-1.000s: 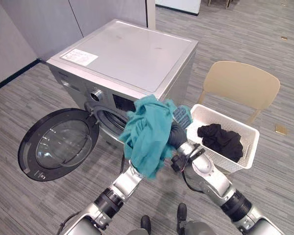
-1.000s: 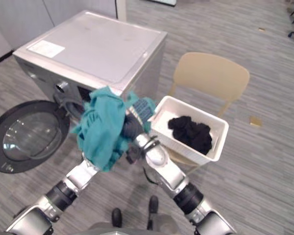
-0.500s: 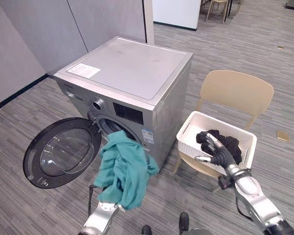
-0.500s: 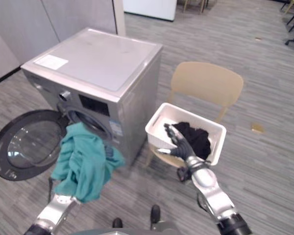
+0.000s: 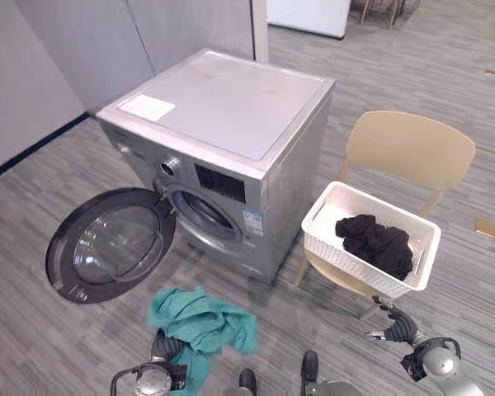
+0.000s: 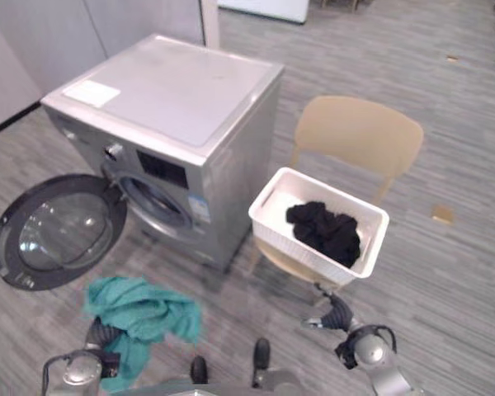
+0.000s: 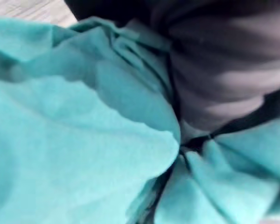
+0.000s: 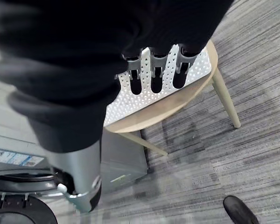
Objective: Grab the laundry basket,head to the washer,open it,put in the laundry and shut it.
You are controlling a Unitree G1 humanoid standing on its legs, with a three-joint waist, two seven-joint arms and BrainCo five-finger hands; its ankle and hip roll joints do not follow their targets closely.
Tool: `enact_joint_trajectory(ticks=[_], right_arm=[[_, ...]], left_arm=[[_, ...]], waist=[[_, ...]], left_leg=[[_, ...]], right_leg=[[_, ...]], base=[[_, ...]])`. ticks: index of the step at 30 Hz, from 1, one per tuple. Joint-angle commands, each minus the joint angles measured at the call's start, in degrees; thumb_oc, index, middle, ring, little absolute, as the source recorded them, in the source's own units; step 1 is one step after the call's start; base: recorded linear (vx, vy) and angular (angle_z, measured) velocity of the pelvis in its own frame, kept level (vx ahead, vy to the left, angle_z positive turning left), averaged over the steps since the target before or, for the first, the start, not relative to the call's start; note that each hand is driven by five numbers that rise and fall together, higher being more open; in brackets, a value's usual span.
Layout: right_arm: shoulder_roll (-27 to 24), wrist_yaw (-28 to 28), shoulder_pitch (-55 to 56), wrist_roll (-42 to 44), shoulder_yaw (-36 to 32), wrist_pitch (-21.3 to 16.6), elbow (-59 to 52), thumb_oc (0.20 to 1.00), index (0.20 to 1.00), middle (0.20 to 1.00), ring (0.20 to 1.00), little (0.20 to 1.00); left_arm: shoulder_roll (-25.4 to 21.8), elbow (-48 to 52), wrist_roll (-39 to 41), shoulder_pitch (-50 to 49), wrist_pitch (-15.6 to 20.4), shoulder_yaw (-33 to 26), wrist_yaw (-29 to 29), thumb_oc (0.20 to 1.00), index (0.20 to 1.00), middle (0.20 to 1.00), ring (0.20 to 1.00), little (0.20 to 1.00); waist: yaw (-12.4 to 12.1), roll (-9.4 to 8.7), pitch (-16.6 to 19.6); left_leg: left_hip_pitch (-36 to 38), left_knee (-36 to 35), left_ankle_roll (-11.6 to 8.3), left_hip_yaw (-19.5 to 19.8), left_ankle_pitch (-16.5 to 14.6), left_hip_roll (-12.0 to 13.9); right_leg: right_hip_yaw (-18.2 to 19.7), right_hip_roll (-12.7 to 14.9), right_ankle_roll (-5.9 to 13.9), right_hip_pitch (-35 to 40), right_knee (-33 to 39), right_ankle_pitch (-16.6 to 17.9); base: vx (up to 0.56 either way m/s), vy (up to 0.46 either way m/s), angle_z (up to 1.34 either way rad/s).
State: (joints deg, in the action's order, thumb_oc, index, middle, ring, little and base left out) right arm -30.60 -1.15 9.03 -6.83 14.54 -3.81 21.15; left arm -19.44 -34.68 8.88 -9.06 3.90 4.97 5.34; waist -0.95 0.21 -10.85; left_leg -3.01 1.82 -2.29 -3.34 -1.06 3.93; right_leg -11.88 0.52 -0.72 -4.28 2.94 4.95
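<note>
Teal laundry [image 5: 202, 318], lifted toward the washer [image 5: 223, 140] a moment ago, now hangs low at bottom left, unloaded; my left hand's [image 5: 167, 346] grip unclear, right hand [image 5: 396, 323] relaxed.

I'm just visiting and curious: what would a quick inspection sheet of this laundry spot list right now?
Surface: grey striped floor.
Job's things: silver washer, its round door swung open, drum looks empty. White laundry basket sits on a tan chair beside the washer, a black garment in it. A teal garment hangs low in front of the washer.
Clutter: small tan floor plate past the chair.
Hands: left hand under the teal garment, cloth bunched round it in its wrist view, fingers hidden. Right hand low, in front of the chair, empty, fingers relaxed.
Cables: nothing seen.
Surroundings: grey wall panels behind the washer.
</note>
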Motion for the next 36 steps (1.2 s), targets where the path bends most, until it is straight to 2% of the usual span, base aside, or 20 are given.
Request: enact_joint_trajectory(ticks=[1,5,6,7,11,14,15,16,17,18,19,21,22,23,24,27,30,32,33,36], right_arm=[[0.92,1.97,-4.46,-1.18,1.17,-1.79,-1.19,1.0,1.0,1.0,1.0,1.0],[1.71,3.26,-5.04,-1.17,1.98,-0.94,0.56,1.0,1.0,1.0,1.0,1.0],[1.9,3.68,-5.22,-0.97,1.87,-0.67,0.74,1.0,1.0,1.0,1.0,1.0],[2.52,4.13,-5.66,-0.74,2.21,-0.34,1.35,1.0,1.0,1.0,1.0,1.0],[3.9,3.91,-6.84,-1.52,3.84,-0.27,2.02,1.0,1.0,1.0,1.0,1.0],[5.0,3.6,-8.42,-2.43,5.51,-0.3,1.76,1.0,1.0,1.0,1.0,1.0],[5.46,3.5,-8.7,-2.61,5.92,-0.29,1.67,1.0,1.0,1.0,1.0,1.0],[6.02,3.31,-9.5,-2.76,6.71,-0.06,1.4,1.0,1.0,1.0,1.0,1.0],[6.86,3.47,-10.46,-2.28,7.7,-0.12,0.94,1.0,1.0,1.0,1.0,1.0],[6.86,3.47,-10.46,-2.28,7.7,-0.12,0.94,1.0,1.0,1.0,1.0,1.0],[7.27,3.36,-10.24,-1.14,7.73,-0.2,0.2,1.0,1.0,1.0,1.0,1.0],[7.48,3.4,-10.62,-0.16,8.14,-0.13,0.94,1.0,1.0,1.0,1.0,1.0],[7.48,3.4,-10.62,-0.16,8.14,-0.13,0.94,1.0,1.0,1.0,1.0,1.0],[7.63,3.6,-11.17,0.57,8.6,-0.19,1.71,1.0,1.0,1.0,1.0,1.0],[7.37,3.7,-11.3,0.62,8.63,-0.17,1.98,1.0,1.0,1.0,1.0,1.0],[7.35,3.47,-11.15,0.46,8.76,0.21,3.43,1.0,1.0,1.0,1.0,1.0],[7.55,3.41,-9.7,0.66,8.61,-0.04,4.41,1.0,1.0,1.0,1.0,1.0],[7.46,3.53,-9.21,0.7,8.33,-0.14,4.92,1.0,1.0,1.0,1.0,1.0],[6.89,3.61,-7.92,0.67,7.37,0.2,5.0,1.0,1.0,1.0,1.0,1.0],[6.45,3.87,-6.9,1.27,6.15,0.46,5.49,1.0,1.0,1.0,1.0,1.0]], left_arm=[[-1.55,1.43,3.08,2.61,2.76,-3.55,2.77,0.2,0.2,0.2,0.2,0.2],[-0.52,1.34,3.6,2.79,2.91,-3.46,3.63,0.2,0.2,0.2,0.2,0.2],[-0.46,1.38,3.36,2.89,2.84,-3.35,3.78,0.2,0.2,0.2,0.2,0.2],[-0.23,1.22,3.02,3.1,2.58,-3.3,3.61,0.2,0.2,0.2,0.2,0.2],[0.36,0.57,2.29,2.22,2.31,-3.36,3.64,0.2,0.2,0.2,0.2,0.2],[0.31,0.98,2.64,1.85,2.36,-3.29,3.63,0.2,0.2,0.2,0.2,0.2],[-0.02,0.87,2.45,2.13,2.15,-3.15,3.55,0.2,0.2,0.2,0.2,0.2],[-0.39,0.62,2.38,3.08,1.99,-2.73,3.9,0.2,0.2,0.2,0.2,0.2],[-1.12,0.95,2.55,4.3,2.1,-1.76,4.5,0.2,0.2,0.2,0.2,0.2],[-1.12,0.95,2.55,4.3,2.1,-1.76,4.5,0.2,0.2,0.2,0.2,0.2],[-1.69,3.17,2.63,5.09,2.26,-0.43,4.17,0.2,0.2,0.2,0.2,0.2],[-1.5,3.39,2.93,5.66,2.39,0.2,4.02,0.2,0.2,0.2,0.2,0.2],[-1.5,3.39,2.93,5.66,2.39,0.2,4.02,0.2,0.2,0.2,0.2,0.2],[-1.59,3.09,3.25,6.92,2.36,1.31,3.86,0.2,0.2,0.2,0.2,0.2],[-1.43,3.07,3.41,7.54,2.26,1.83,3.73,0.2,0.2,0.2,0.2,0.2],[-0.78,3.31,3.24,7.43,2.53,1.88,3.58,0.2,0.2,0.2,0.2,0.2],[-0.35,3.09,1.94,5.71,2.2,2.07,2.67,0.2,0.2,0.2,0.2,0.2],[-0.19,3.01,1.65,5.28,1.94,2.18,2.48,0.2,0.2,0.2,0.2,0.2],[0.17,3.11,1.69,4.43,1.52,2.4,1.79,0.2,0.2,0.2,0.2,0.2],[0.65,2.28,0.78,4.96,1.25,3.21,1.31,0.2,0.2,0.2,0.2,0.2]], waist=[[-1.76,-3.47,-2.9],[-2.67,-3.67,-3.86],[-2.76,-3.83,-3.93],[-2.76,-3.82,-3.44],[-2.84,-4.07,-2.26],[-4.44,-5.67,-2.07],[-5.05,-6.16,-2.17],[-5.26,-6.63,-2.49],[-4.57,-6.87,-3.51],[-4.57,-6.87,-3.51],[-2.87,-5.95,-4.45],[-2.24,-6.26,-5.06],[-2.24,-6.26,-5.07],[-1.52,-7.08,-5.52],[-1.09,-7.55,-5.83],[-1.14,-8.66,-5.92],[-0.63,-9.56,-4.63],[-0.4,-9.76,-4.36],[-0.05,-10.25,-4.12],[0.62,-9.89,-3.98]], left_leg=[[-5.76,7.76,-1.43,0.11,-0.89,-1.27],[-8.54,7.69,-1.23,-6.99,-0.59,1.36],[-9.75,7.04,-1.37,-9.5,0.54,1.84],[-10.08,4.29,-1.37,-13.99,2.02,2.64],[-8.77,1.86,-0.38,-13.39,1.69,1.34],[-8.76,3.57,1.07,-10.12,-0.63,-1.04],[-8.2,4.08,1.85,-9.64,-1.59,-1.64],[-6.29,4.31,3.55,-8.77,-3.23,-3.12],[-4.5,3.69,4.97,-7.35,-4.02,-4.12],[-4.5,3.69,4.97,-7.35,-4.02,-4.12],[-2.18,0.72,5.22,-4.14,-2.52,-3.91],[-1.12,0.62,5.09,-2.43,-2.95,-4.4],[-1.11,0.61,5.09,-2.43,-2.95,-4.4],[0.08,0.58,5.05,-0.25,-3.97,-5.51],[0.85,0.85,5.07,1.84,-4.81,-6.33],[1.53,2.71,4.74,4.65,-6.78,-7.97],[2.58,6.02,4.17,5.56,-9.52,-8.49],[2.13,8.41,3.4,5.14,-10.47,-8.15],[-0.07,13.88,2.22,3.54,-11.18,-6.59],[-3.27,15.37,1.8,2.01,-9.34,-5.26]], right_leg=[[0.54,3.24,3.45,3.99,-5.58,-12.61],[-5.12,4.08,3.54,6.22,-3.82,-14.19],[-6.44,4.37,3.55,6.44,-3.4,-14.11],[-9.02,4.62,3.79,6.77,-2.79,-14.29],[-10.55,4.99,4.38,8.45,-3.56,-15.81],[-10.37,7.24,5.1,9.33,-8.06,-17.08],[-10.25,8.6,5.57,8.76,-11.32,-16.59],[-9.56,11.38,7.02,6.71,-18.42,-13.11],[-5.98,11.92,7.64,2.56,-26.28,-9.09],[-5.98,11.92,7.64,2.56,-26.28,-9.09],[2.01,4.59,6.1,-5.46,-29.08,-12.07],[4.01,2.53,5.91,-6.74,-24.17,-12.24],[4.01,2.53,5.91,-6.73,-24.16,-12.24],[6.05,0.05,6.07,-9.68,-18.92,-10.21],[7.71,-1.13,6.7,-11.12,-15.42,-8.53],[7.18,-0.43,7.39,-10.97,-11.04,-6.49],[8.91,-1.66,5.65,-7.4,-8.51,-6.21],[8.84,-1.66,5.35,-5.88,-7.14,-5.81],[8.3,-1.33,4.77,-3.2,-5.33,-6.06],[8.15,-1.02,4.03,-0.91,-3.55,-6.85]], base=[[-0.04,-0.074,0.88],[0.05,-0.021,0.61],[0.19,0.048,1.49],[0.1,0.056,1.65],[0.22,0.136,0.79],[0.28,0.188,0.07],[0.36,0.255,0.27],[0.42,0.327,0.34],[0.34,0.281,0.64],[0.31,0.188,1.21],[0.18,0.041,1.32],[0.18,0.01,0.9],[0.22,-0.067,0.66],[0.26,-0.117,0.64],[0.32,-0.15,0.58],[0.22,-0.141,0.9],[0.24,-0.174,0.85],[0.16,-0.155,0.41],[0.14,-0.149,-0.01],[0.06,-0.066,-0.04]])
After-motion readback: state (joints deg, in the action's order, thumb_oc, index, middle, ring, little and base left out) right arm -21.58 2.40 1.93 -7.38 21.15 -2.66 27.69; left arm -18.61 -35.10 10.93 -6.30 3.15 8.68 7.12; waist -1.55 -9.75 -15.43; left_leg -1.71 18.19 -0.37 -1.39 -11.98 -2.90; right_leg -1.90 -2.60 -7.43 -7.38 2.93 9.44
